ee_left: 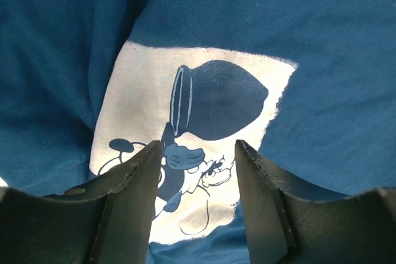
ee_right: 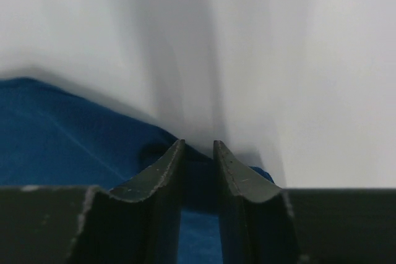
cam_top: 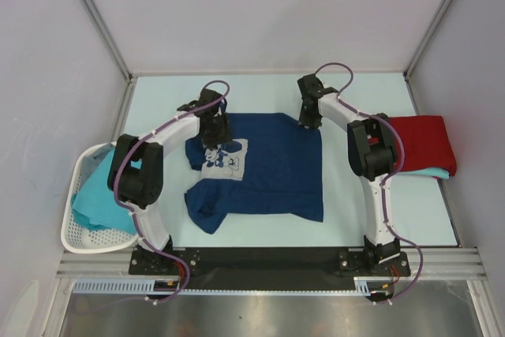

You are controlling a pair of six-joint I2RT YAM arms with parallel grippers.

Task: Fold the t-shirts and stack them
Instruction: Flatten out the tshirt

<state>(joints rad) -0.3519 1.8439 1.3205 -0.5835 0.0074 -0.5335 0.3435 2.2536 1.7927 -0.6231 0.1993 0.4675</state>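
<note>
A white basket (cam_top: 72, 236) at near left holds turquoise t-shirts (cam_top: 93, 195); the navy t-shirt (cam_top: 276, 175) lies spread at the middle of the bench (cam_top: 355, 219), with a folded red t-shirt (cam_top: 422, 138) at the right edge. The left end effector (ee_left: 198, 146) is positioned over the chest print (ee_left: 204, 109), fingers spread. At the shirt's far right corner, the right end effector (ee_right: 198, 143) appears to pinch the navy cloth, fingers nearly together.

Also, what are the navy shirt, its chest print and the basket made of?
Navy shirt: soft matte cloth, likely cotton; it wrinkles and lies limp on the table. Chest print: pale grey ink layer, flat, with ragged edges. Basket: white plastic, probably moulded; rigid-looking perforated wall.
</note>
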